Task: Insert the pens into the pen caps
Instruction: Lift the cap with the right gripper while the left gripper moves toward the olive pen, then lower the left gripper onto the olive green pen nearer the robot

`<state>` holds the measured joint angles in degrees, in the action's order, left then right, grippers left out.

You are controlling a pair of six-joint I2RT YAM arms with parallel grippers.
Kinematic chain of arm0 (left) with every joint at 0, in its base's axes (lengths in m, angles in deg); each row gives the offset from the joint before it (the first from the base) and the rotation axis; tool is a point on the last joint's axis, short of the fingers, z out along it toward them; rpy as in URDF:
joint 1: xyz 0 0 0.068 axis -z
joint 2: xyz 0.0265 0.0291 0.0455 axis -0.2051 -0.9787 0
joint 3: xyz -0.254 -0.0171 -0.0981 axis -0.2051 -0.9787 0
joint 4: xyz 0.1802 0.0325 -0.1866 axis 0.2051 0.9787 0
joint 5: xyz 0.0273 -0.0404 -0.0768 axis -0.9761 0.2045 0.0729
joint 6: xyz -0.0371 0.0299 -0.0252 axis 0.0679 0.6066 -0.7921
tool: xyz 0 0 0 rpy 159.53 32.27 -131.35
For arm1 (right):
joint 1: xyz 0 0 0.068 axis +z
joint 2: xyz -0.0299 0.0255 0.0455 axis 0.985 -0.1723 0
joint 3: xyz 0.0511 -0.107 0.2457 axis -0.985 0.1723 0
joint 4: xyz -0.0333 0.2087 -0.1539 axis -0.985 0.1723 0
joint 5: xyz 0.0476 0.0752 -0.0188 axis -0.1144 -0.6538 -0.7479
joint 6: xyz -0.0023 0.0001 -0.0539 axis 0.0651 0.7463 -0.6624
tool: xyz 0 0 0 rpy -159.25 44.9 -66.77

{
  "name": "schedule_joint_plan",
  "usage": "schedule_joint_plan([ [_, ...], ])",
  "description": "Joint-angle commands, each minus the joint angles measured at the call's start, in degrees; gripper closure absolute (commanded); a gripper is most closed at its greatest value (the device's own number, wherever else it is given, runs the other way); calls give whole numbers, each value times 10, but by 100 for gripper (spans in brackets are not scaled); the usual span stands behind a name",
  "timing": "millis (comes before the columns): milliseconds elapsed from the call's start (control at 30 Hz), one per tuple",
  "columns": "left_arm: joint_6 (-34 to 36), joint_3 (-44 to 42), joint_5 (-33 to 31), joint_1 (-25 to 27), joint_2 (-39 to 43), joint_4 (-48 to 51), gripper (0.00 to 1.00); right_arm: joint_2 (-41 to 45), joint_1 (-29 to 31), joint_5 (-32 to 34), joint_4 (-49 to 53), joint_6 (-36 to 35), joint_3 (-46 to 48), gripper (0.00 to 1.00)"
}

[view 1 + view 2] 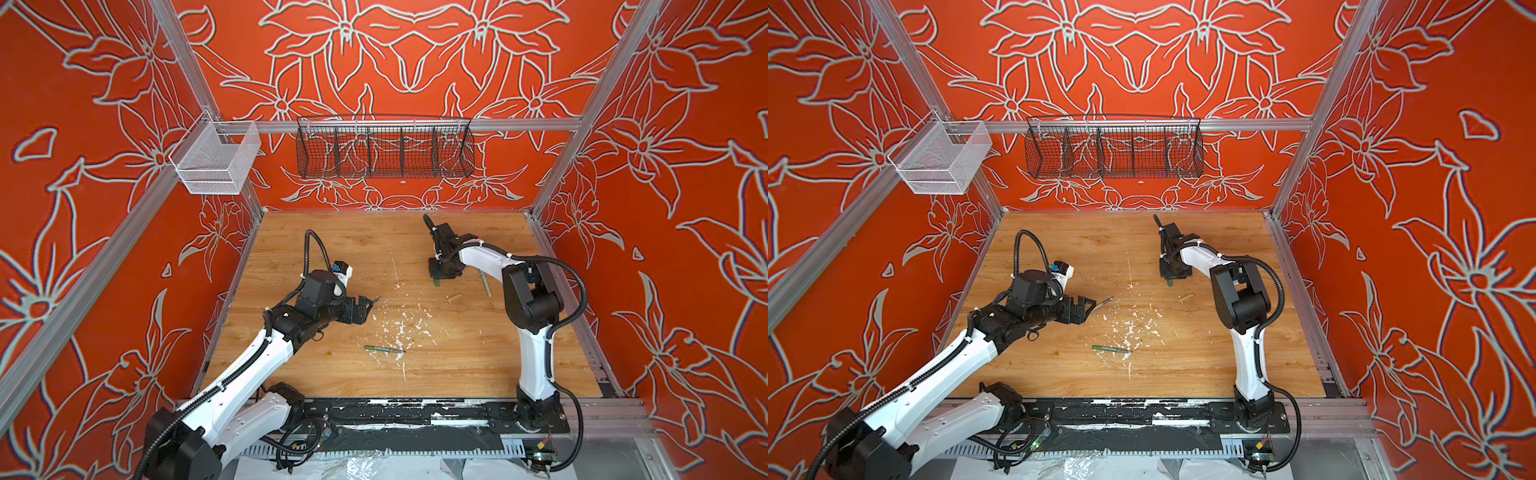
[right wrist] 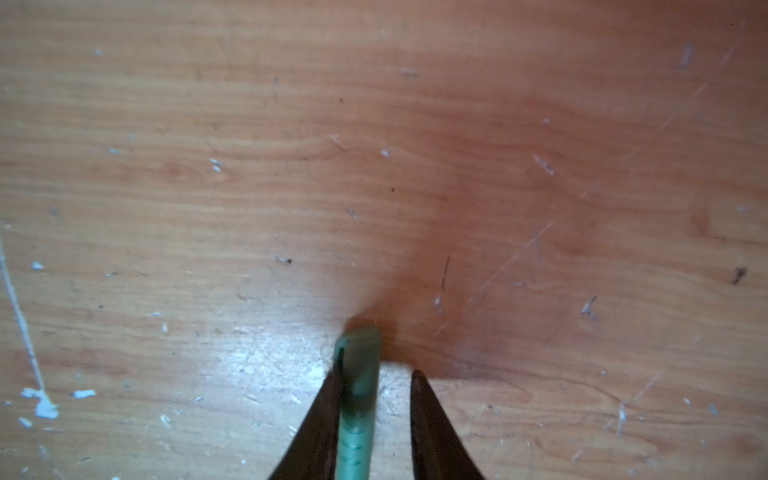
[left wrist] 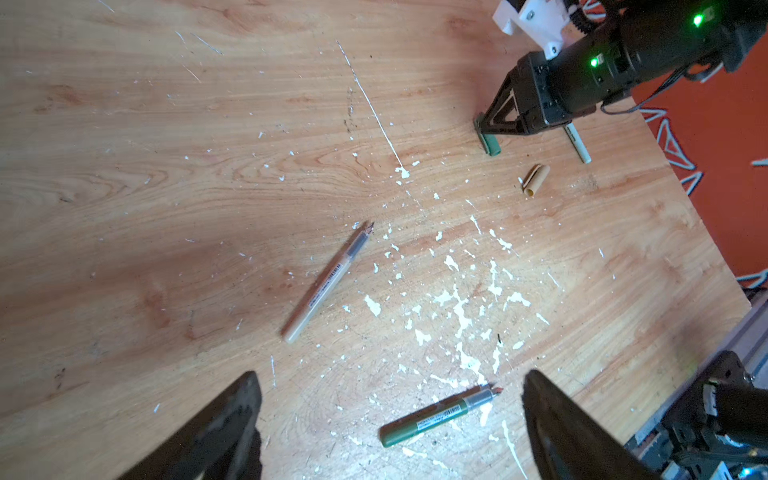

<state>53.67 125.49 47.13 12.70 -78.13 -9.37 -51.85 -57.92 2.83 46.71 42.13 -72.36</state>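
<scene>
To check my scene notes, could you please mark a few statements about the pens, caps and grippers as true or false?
1. The left gripper is open and holds nothing. True.
2. The tan cap sits on the tan pen. False: it lies apart from it on the table.
3. The green cap is between the fingers of the right gripper. True.
4. The dark green pen is capped. False: its tip is bare.
</scene>
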Motion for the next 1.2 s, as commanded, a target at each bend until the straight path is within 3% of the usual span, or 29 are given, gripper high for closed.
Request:
schedule_joint_plan([
  [0, -6, -7, 26, 28, -26, -1, 3, -15, 2, 10, 26, -13, -21, 71],
  [200, -32, 4, -23, 104, -73, 54, 2, -28, 2, 13, 25, -14, -26, 75],
  [567, -53, 3, -30, 107, -77, 64, 3, -26, 8, -21, 15, -9, -18, 82],
  [700, -56, 4, -32, 107, -82, 74, 3, -16, 8, -40, 4, -8, -7, 70],
  [1167, -61, 1, -38, 107, -75, 78, 3, -28, 19, 16, 45, -47, -39, 68],
])
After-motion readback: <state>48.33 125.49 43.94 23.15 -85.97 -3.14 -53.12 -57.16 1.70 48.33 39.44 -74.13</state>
